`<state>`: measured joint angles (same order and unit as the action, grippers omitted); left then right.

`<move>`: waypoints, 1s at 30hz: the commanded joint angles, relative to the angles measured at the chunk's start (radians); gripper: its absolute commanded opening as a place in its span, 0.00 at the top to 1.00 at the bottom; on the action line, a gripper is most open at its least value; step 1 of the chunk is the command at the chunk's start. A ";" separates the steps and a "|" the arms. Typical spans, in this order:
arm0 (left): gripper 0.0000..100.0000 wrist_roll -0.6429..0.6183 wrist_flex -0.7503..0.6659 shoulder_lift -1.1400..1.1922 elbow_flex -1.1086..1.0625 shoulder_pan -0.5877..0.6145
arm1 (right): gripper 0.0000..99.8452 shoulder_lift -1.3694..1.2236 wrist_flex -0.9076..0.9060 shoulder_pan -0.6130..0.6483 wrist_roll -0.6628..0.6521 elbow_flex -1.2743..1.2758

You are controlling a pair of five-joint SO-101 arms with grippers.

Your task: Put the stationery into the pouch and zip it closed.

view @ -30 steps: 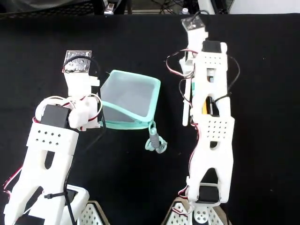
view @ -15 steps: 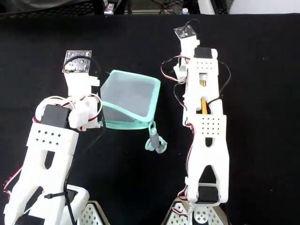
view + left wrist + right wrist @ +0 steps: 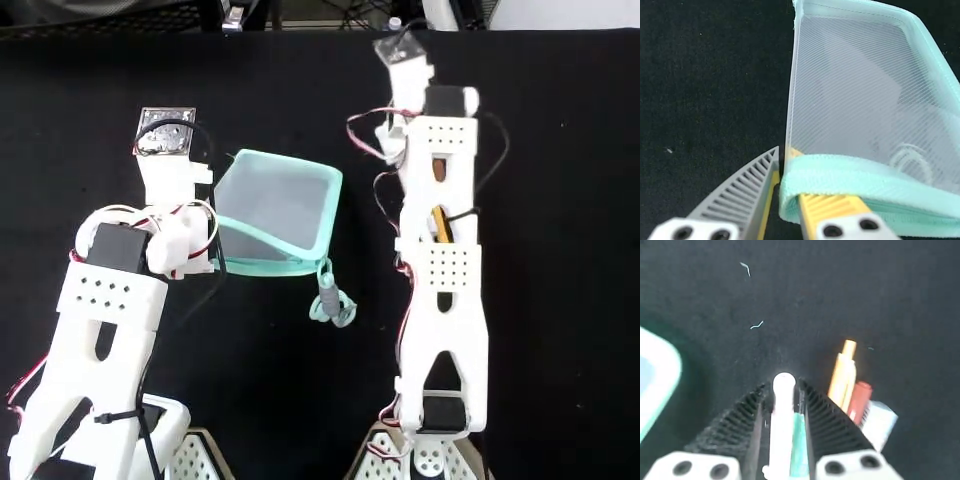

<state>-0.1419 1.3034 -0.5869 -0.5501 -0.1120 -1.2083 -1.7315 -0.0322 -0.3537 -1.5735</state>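
At the left of the high view we see the left arm (image 3: 105, 300) running up the frame from the lower left corner. The left gripper (image 3: 785, 159) is nearly closed: its grey and yellow fingers pinch the green rim of the pouch (image 3: 275, 215) between them. The pouch sits upper centre-left of the high view, just right of that arm. Its mouth is wide open, its sides are clear and ribbed, and we cannot make out anything inside it. The zip pull (image 3: 330, 300), with a small loop on its end, hangs from the lower right corner of the pouch onto the black table (image 3: 560, 200). Further right, the right arm (image 3: 445, 290) stretches straight up the frame, apart from the pouch. The right gripper (image 3: 783, 387) is closed down on a white pen (image 3: 782, 430), which lies lengthwise between the two dark ribbed fingers with its rounded tip poking out past them. Just beside this gripper, on the table, lie a yellow pen (image 3: 842, 377), a red pen (image 3: 858, 397) against it, and a pale block (image 3: 879, 422) next to them.
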 commanded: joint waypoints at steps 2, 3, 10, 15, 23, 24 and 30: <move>0.97 -0.006 -0.012 0.009 -0.016 0.019 | 0.99 0.053 -0.040 -0.026 0.037 -0.030; 0.97 -0.006 -0.017 0.005 -0.024 0.019 | 0.99 0.065 -0.040 -0.041 0.048 0.013; 0.97 -0.009 -0.051 0.012 -0.033 0.019 | 0.99 0.162 -0.038 -0.124 0.002 0.153; 0.97 -0.009 -0.051 0.012 -0.033 0.019 | 0.99 0.308 -0.040 -0.152 0.005 0.177; 0.97 -0.011 -0.049 0.012 -0.033 0.019 | 0.99 0.788 -0.035 -0.160 0.003 0.707; 0.97 -0.011 -0.049 0.012 -0.033 0.019 | 0.99 0.869 -0.028 -0.160 -0.005 0.797; 0.97 -0.012 -0.049 0.012 -0.033 0.019 | 0.99 1.351 0.199 -0.161 -0.061 1.402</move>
<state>-0.1419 1.2605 -0.5869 -0.5762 -0.1120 -0.1327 -1.6533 -0.1795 -0.3859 -0.4749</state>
